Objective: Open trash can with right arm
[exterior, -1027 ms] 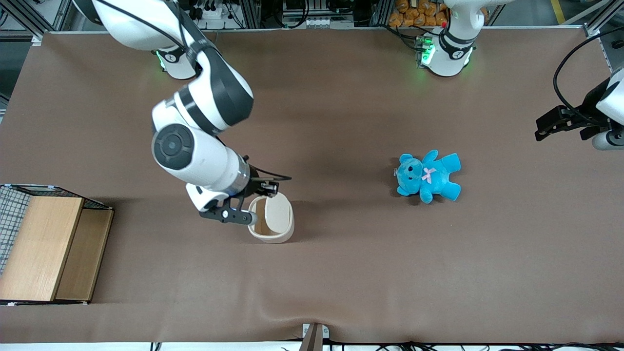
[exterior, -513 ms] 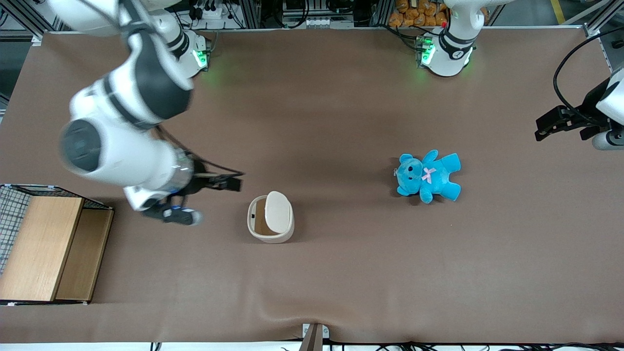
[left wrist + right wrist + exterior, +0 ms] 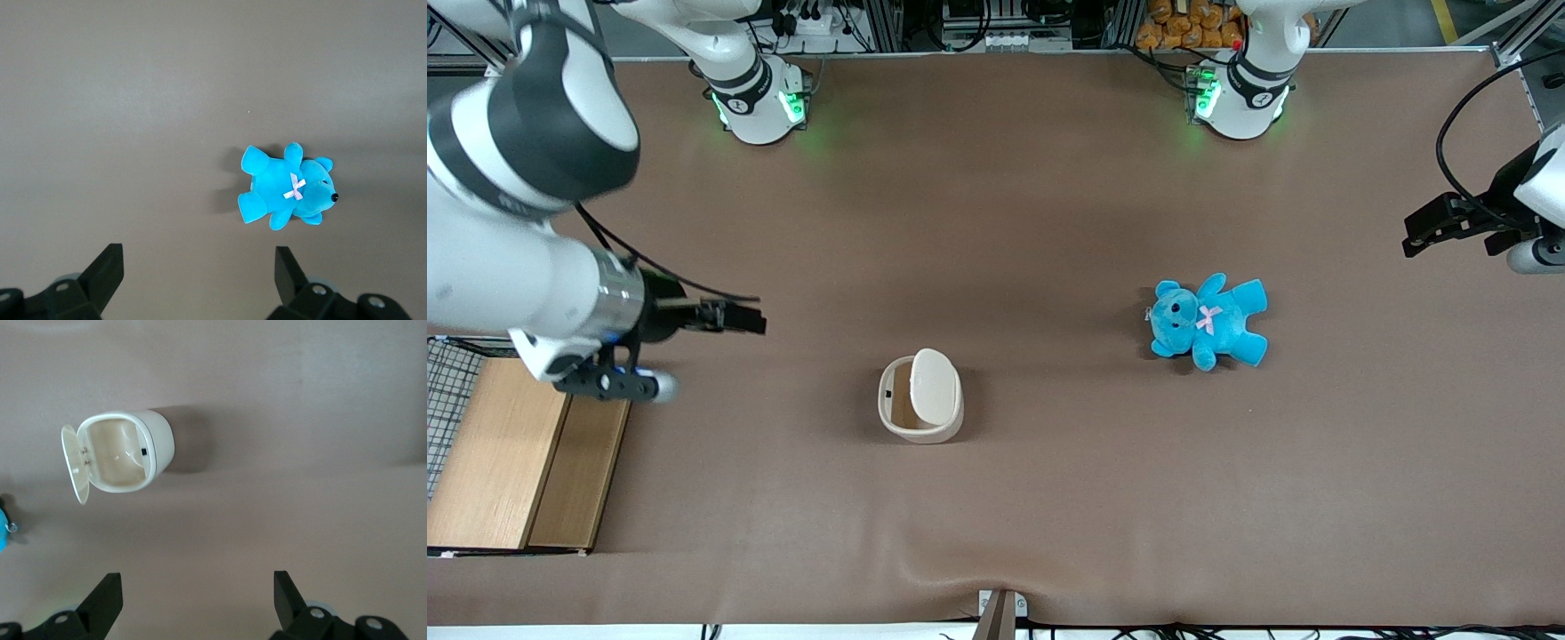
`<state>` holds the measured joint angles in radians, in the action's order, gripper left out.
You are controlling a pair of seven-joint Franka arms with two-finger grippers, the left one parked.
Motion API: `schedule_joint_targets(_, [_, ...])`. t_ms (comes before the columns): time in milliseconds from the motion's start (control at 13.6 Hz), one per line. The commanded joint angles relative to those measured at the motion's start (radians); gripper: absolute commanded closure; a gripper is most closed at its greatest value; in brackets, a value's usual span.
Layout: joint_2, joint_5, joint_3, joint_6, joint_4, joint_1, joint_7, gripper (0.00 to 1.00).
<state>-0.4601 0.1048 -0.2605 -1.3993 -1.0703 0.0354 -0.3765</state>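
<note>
Brown cloth covered the whole table, with a slight wrinkle at the edge nearest the front camera. Trash can stood upright on the cloth about mid-table, somewhat toward the working arm's end. Its lid was flipped up and stood open, hinged at the rim on the side toward the blue teddy; brownish inside was exposed. The right wrist view showed the same: can open, lid swung out from the rim, interior visible and nothing seen in it.

Right arm hung over the working arm's end of the table, well apart from the can. Its gripper was above the cloth, near the wooden box with wire mesh, touching nothing. In the right wrist view the two fingers stood wide apart with bare cloth between them, so the gripper was spread and held nothing.

Teddy lay flat on its back toward the parked arm's end, well apart from the can, pink bow on its chest. The left wrist view showed the teddy alone on the cloth.
</note>
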Motion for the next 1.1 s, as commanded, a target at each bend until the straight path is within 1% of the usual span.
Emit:
schedule_joint_targets(0, [0.188, -0.008, 0.104, 0.006, -0.156, 0.033, 0.059, 0.00])
schedule_joint_targets(147, [0.286, -0.007, 0.157, 0.006, -0.245, 0.037, 0.149, 0.00])
schedule_joint_targets(220, [0.337, -0.007, 0.187, 0.005, -0.294, 0.037, 0.165, 0.00])
schedule_joint_targets(440, [0.472, -0.008, 0.210, -0.020, -0.442, 0.027, 0.169, 0.00])
schedule_joint_targets(513, [0.497, -0.008, 0.219, -0.026, -0.466, 0.027, 0.172, 0.00])
schedule_joint_targets(733, [0.495, -0.027, 0.222, -0.033, -0.455, 0.023, 0.174, 0.00])
schedule_joint_targets(880, [0.495, -0.068, 0.221, -0.040, -0.445, 0.014, 0.229, 0.00])
schedule_joint_targets(1027, [0.494, -0.077, 0.219, -0.038, -0.445, 0.014, 0.232, 0.00])
